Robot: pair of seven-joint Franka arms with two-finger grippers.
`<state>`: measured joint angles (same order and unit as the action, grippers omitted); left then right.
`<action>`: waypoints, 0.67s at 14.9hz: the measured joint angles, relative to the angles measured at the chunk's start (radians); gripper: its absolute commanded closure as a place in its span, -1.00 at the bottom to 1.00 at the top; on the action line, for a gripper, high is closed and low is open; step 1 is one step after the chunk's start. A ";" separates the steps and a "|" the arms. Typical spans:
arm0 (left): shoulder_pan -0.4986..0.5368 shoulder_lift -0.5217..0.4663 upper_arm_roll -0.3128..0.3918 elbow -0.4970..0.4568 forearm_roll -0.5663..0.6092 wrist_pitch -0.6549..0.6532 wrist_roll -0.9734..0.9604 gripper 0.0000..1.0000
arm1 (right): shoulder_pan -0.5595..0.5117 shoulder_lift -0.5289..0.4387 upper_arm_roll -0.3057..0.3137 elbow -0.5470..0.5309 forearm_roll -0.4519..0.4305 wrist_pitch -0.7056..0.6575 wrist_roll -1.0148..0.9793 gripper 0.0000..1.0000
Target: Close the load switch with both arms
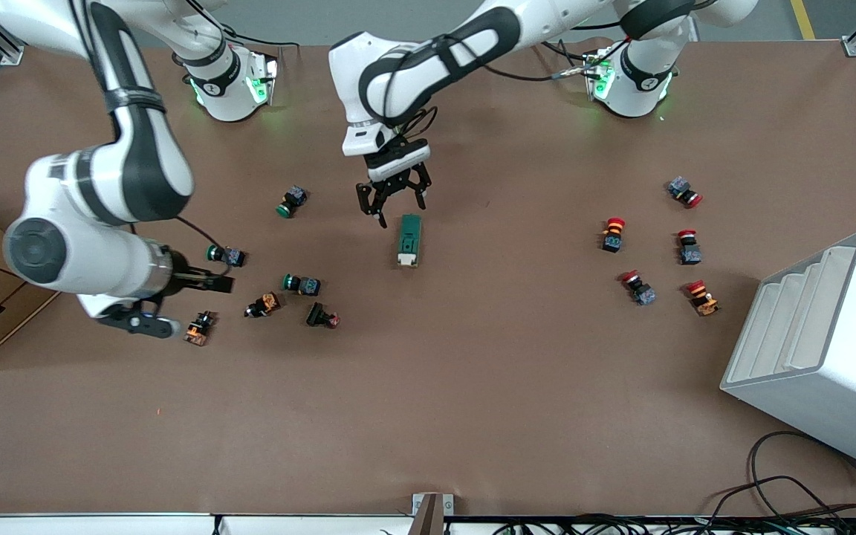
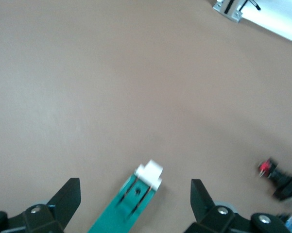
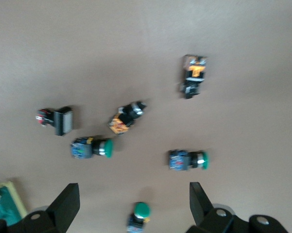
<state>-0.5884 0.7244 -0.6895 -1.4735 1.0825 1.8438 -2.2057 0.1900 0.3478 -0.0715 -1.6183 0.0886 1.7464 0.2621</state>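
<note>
Load switch [image 1: 409, 239] lies flat on the brown table [image 1: 472, 386] near the middle, its long axis running toward the front camera, white lever end nearer that camera; I see it free, nothing touching it; my left gripper [image 1: 392, 195] hangs well above the table at the switch's end nearest the bases, fingers spread wide and holding nothing; in the left wrist view the green body and white tip [image 2: 136, 196] sit between the two open fingertips [image 2: 68, 196], with bare table around; my right gripper [image 1: 209, 284] is over the cluster of pushbuttons toward the right arm's end of the table, fingers also wide apart and empty; the right wrist view shows green-capped pushbuttons [image 3: 92, 147], an orange-bodied one [image 3: 125, 118] and a black one with a red cap [image 3: 56, 119] scattered below it, and a corner of the switch at the edge; red-capped pushbuttons [image 1: 612, 233] lie toward the left arm's end, near a white stepped box [image 1: 829, 349].
</note>
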 measured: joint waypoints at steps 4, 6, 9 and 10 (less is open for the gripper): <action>0.161 -0.098 0.000 0.074 -0.209 0.000 0.257 -1.00 | -0.091 -0.026 0.000 0.033 -0.062 -0.058 -0.183 -1.00; 0.246 -0.134 0.000 0.090 -0.290 0.000 0.377 -1.00 | -0.115 -0.035 0.000 0.080 -0.078 -0.114 -0.222 -1.00; 0.366 -0.180 -0.001 0.098 -0.381 -0.003 0.556 -1.00 | -0.126 -0.039 0.000 0.155 -0.118 -0.181 -0.263 -1.00; 0.404 -0.196 -0.001 0.104 -0.415 -0.008 0.625 -1.00 | -0.127 -0.039 0.000 0.172 -0.127 -0.199 -0.275 -1.00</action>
<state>-0.1843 0.5287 -0.6906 -1.3695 0.6679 1.8357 -1.5804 0.0628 0.3087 -0.0712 -1.4465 -0.0386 1.5476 -0.0125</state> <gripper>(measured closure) 0.000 0.000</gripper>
